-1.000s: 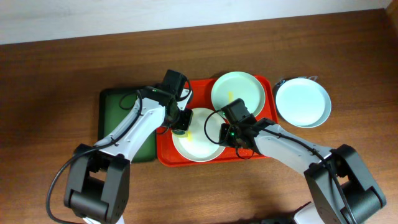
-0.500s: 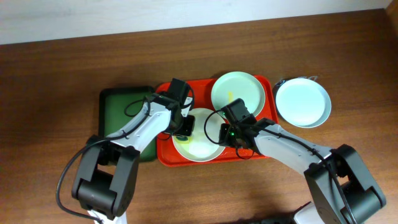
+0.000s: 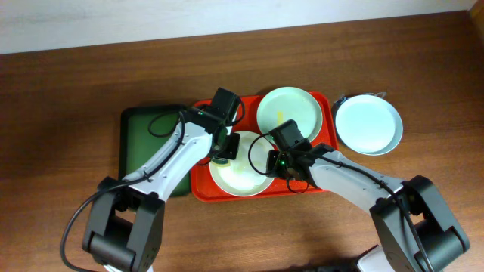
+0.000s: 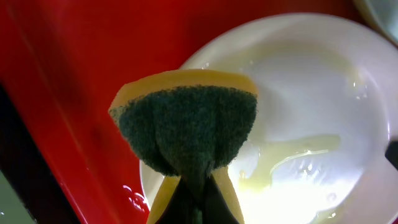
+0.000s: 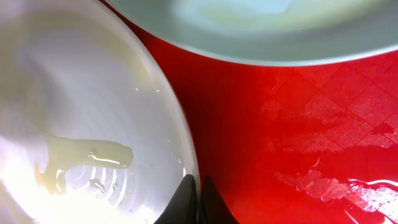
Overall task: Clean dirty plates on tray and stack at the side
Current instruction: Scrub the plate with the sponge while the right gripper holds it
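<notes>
The red tray (image 3: 203, 181) holds two dirty plates. The near white plate (image 3: 240, 175) has a smeared pale yellow streak (image 4: 298, 149). The far mint plate (image 3: 287, 112) has a small yellow smear. A third plate (image 3: 367, 125) lies on the table to the right of the tray. My left gripper (image 3: 225, 147) is shut on a yellow sponge with a green scouring face (image 4: 189, 121), over the near plate's left part (image 4: 298, 81). I cannot tell whether the sponge touches the plate. My right gripper (image 3: 274, 162) is shut on the near plate's right rim (image 5: 186, 168).
A dark green tray (image 3: 147, 143) sits left of the red tray, partly under my left arm. A dark object shows behind the third plate (image 3: 342, 100). The far plate's edge (image 5: 267, 31) lies close above my right fingers, with wet red tray floor (image 5: 298, 124) between.
My left gripper has moved a little right and back with the sponge over the near plate. The right gripper and all plates have stayed put.
</notes>
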You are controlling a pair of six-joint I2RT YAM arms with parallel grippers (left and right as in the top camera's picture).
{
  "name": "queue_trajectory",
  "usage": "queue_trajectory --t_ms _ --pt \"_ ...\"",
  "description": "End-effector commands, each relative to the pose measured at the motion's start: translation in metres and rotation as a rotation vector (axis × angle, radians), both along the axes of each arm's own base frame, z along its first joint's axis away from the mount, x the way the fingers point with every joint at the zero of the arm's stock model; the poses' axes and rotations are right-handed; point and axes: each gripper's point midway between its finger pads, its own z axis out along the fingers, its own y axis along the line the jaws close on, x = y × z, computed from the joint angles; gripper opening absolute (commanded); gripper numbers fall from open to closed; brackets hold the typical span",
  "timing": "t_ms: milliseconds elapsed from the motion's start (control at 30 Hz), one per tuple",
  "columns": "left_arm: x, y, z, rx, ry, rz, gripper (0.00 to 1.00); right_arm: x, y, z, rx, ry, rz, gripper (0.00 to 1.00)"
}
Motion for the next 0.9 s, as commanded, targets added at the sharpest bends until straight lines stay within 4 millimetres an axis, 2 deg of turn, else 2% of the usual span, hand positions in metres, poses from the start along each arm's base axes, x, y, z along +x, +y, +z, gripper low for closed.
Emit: queue_trajectory --t_ms 0,133,200,233,333,367,400,467,600,667,767,833,867 --pt "0.0 -0.004 -0.018 0.012 0.033 0.012 0.0 -0.005 0.0 -0.003 -0.002 0.014 0.002 0.04" --pt "-0.013 -0.015 -0.052 -0.001 0.131 -0.01 0.0 -0.005 0.0 -0.003 -0.002 0.014 0.002 0.04" --pt "-0.019 -0.017 -0.063 -0.006 0.17 -0.017 0.0 -0.005 0.0 -0.003 -0.002 0.014 0.002 0.04" --pt "-0.026 -0.025 -0.066 -0.041 0.206 -0.035 0.0 -0.005 0.0 -0.003 -0.003 0.014 0.002 0.04" --pt "-0.048 -0.062 -0.054 -0.249 0.306 -0.19 0.0 -0.006 0.0 -0.003 -0.004 0.017 0.002 0.04" --pt "-0.051 -0.066 -0.047 -0.277 0.319 -0.208 0.0 -0.006 0.0 -0.003 -0.005 0.016 0.001 0.04" --pt "-0.049 -0.066 -0.039 -0.274 0.316 -0.207 0.0 -0.006 -0.001 -0.003 -0.007 0.016 0.001 0.04" --pt "-0.036 -0.063 -0.008 -0.258 0.246 -0.204 0.0 -0.006 -0.001 -0.004 -0.009 0.018 0.001 0.04" --pt "0.0 -0.033 0.039 -0.102 0.012 -0.159 0.0 -0.006 -0.001 -0.003 -0.009 0.017 0.001 0.04" --pt "0.006 -0.024 0.039 -0.048 -0.019 -0.144 0.0 -0.006 -0.001 -0.003 -0.008 0.017 0.001 0.04" --pt "0.008 -0.024 0.03 -0.037 -0.011 -0.142 0.0 -0.006 -0.001 -0.003 -0.009 0.018 0.0 0.04" --pt "0.009 -0.025 0.019 -0.028 0.006 -0.142 0.0 -0.006 -0.001 -0.003 -0.008 0.017 0.001 0.04" --pt "0.008 -0.025 0.006 -0.015 0.031 -0.142 0.0 -0.006 -0.001 -0.003 -0.009 0.018 0.0 0.04"
